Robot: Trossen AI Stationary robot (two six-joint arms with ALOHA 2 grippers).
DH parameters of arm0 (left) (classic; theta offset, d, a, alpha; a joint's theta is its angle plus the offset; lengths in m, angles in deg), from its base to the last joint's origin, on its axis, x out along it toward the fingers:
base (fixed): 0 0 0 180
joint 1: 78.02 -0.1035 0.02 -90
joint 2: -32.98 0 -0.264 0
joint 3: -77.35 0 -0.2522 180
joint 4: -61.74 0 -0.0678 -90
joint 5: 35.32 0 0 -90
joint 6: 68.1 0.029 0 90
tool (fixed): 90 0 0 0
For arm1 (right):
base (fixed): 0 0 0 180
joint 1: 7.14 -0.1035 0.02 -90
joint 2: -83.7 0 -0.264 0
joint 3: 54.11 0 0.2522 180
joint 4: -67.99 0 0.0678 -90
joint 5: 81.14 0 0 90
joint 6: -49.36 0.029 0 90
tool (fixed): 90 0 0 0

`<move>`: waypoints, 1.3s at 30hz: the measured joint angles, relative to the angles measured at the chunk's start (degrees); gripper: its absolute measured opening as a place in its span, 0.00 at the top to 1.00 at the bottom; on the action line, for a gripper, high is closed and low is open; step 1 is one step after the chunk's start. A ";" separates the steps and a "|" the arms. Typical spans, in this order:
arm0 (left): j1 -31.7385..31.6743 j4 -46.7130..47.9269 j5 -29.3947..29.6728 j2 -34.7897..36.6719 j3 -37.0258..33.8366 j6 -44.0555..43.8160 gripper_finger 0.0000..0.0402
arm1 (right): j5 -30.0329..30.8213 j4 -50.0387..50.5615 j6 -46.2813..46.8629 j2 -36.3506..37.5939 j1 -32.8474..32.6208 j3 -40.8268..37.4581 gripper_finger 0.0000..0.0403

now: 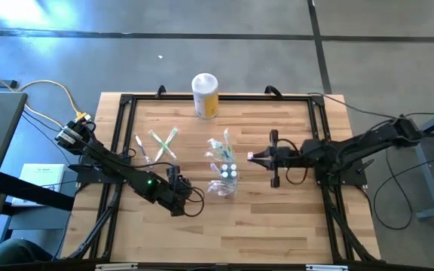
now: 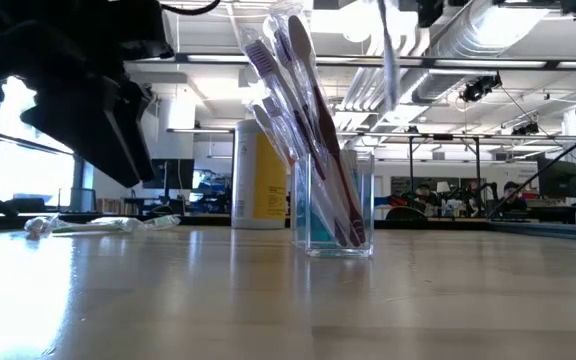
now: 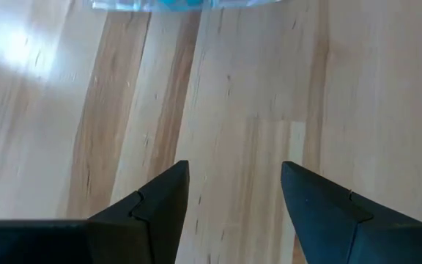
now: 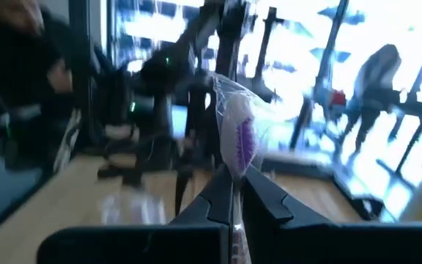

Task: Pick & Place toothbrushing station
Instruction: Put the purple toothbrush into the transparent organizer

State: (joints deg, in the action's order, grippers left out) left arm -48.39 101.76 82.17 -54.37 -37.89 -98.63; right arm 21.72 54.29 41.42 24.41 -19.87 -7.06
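A: Start big. Where does everything sit on the pale wooden plank worktop?

B: The small clear plastic cup stands upright near the middle, already bristling with thin translucent toothbrushes in clear wrappers that lean toward the far edge. A few more loose toothbrushes with green accents lie flat to the left of it, well apart from the cup. The yellow canister with a white lid stands at the far edge.

A: And the arms?

B: The right gripper hovers just right of the cup, raised above the worktop, jaws clenched on a single wrapped toothbrush with purple bristles. The left gripper sits low, near the cup's left side, jaws parted and grasping nothing; in its wrist view only bare wood lies between the fingers.

A: So what does the next move turn on?

B: By my reading, the held brush against the cup's mouth. In the right wrist view the brush's long axis stands upright out of the jaws, bristle end up. The cup lies to the left of those jaws and lower. The right arm is the one carrying, so it looks best placed to bring the brush over the rim, handle end down, among the leaning ones.
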 joint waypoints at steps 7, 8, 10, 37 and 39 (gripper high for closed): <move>0.00 -1.17 -0.13 0.00 0.00 0.33 0.48 | -3.20 -16.77 -0.52 -5.38 4.35 -3.62 0.99; 0.00 -1.25 -0.13 0.00 0.00 0.33 0.48 | -3.94 -17.58 -0.49 -5.79 4.73 -3.62 0.99; 0.00 -1.21 -0.12 0.00 0.00 0.32 0.48 | -5.95 -19.72 -0.16 -7.10 5.33 -3.66 0.99; 0.00 -0.89 0.02 0.00 0.00 0.57 0.48 | 9.94 -41.97 6.36 -34.20 7.51 -3.66 0.99; 0.00 -1.16 0.02 0.00 0.00 0.71 0.48 | 10.20 -42.72 7.27 -35.57 7.97 -3.64 0.99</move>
State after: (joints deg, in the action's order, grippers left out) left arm -48.39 100.60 82.19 -54.37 -37.89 -97.92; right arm 31.92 11.57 48.69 -11.17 -11.90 -10.70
